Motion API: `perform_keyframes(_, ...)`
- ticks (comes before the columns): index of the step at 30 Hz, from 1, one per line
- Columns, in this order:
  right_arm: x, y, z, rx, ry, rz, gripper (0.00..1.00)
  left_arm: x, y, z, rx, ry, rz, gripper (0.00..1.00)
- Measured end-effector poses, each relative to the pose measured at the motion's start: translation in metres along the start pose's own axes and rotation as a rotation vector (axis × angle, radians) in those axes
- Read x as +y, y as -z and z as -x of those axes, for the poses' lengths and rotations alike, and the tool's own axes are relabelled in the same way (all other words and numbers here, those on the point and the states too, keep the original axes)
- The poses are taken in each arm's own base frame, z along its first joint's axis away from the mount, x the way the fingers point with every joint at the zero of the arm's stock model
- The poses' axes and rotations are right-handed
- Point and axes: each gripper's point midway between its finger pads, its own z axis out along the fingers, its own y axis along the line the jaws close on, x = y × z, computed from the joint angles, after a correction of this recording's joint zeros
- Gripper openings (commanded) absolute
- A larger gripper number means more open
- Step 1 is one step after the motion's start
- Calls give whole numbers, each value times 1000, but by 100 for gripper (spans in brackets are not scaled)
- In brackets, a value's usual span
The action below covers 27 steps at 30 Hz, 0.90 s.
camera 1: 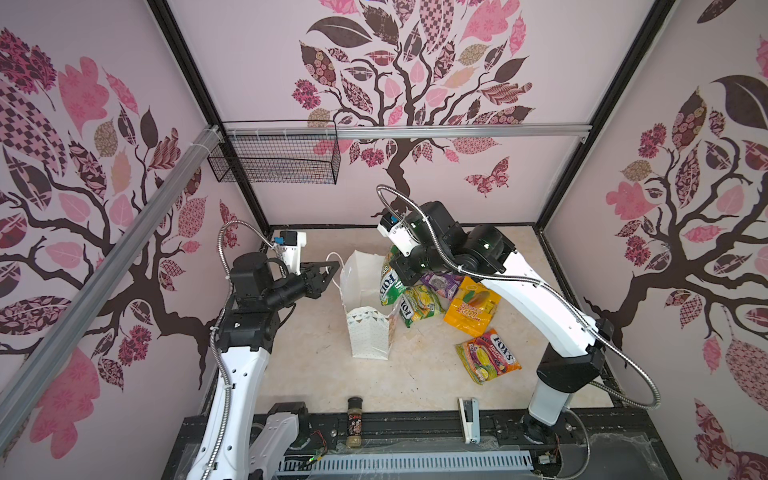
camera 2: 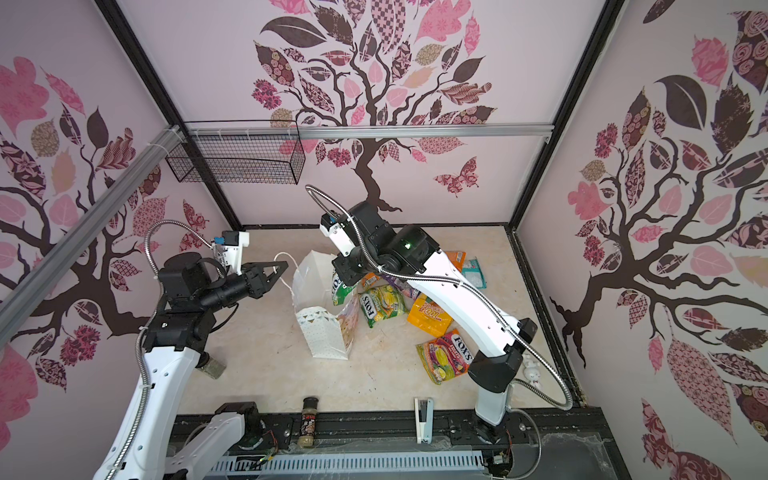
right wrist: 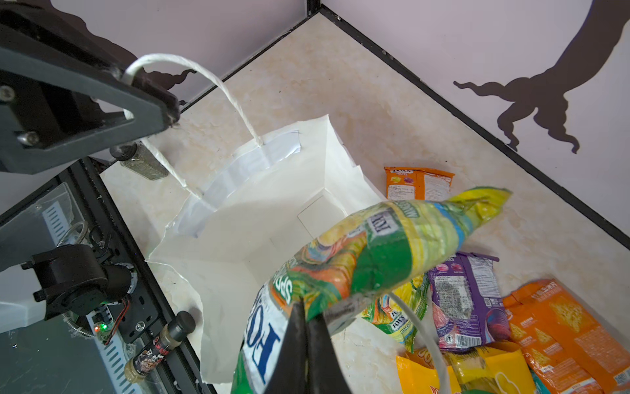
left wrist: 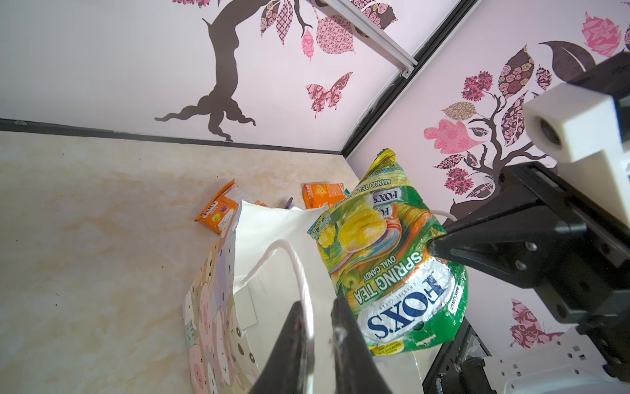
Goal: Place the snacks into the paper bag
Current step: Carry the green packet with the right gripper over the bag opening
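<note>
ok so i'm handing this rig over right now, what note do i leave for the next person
Left gripper: shut on the cord handle of the paper bag, which stands open.
Right gripper: shut on the green packet, at the bag's mouth, not released.
Done: nothing visible inside the bag.
Left: drop this packet, then the others on the table beside the bag, such as the purple packet and the orange packet.
</note>
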Motion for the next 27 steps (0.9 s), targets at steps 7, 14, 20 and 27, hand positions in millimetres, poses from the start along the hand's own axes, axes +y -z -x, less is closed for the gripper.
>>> perform_keyframes(7, -6, -3, -4, 14, -34, -57, 0, 0, 0, 0, 2, 1, -2, 19)
perform_keyframes(14, -4, -21, -10, 44, -28, -123, 0, 0, 0, 0, 1, 1, -2, 19)
perform_keyframes(20, -1, -38, -18, 79, -8, -173, 0, 0, -1, 0, -3, 0, -3, 19)
perform_keyframes(27, 2, -37, -16, 72, 14, -253, 0, 3, -4, -1, 2, 7, -5, 19)
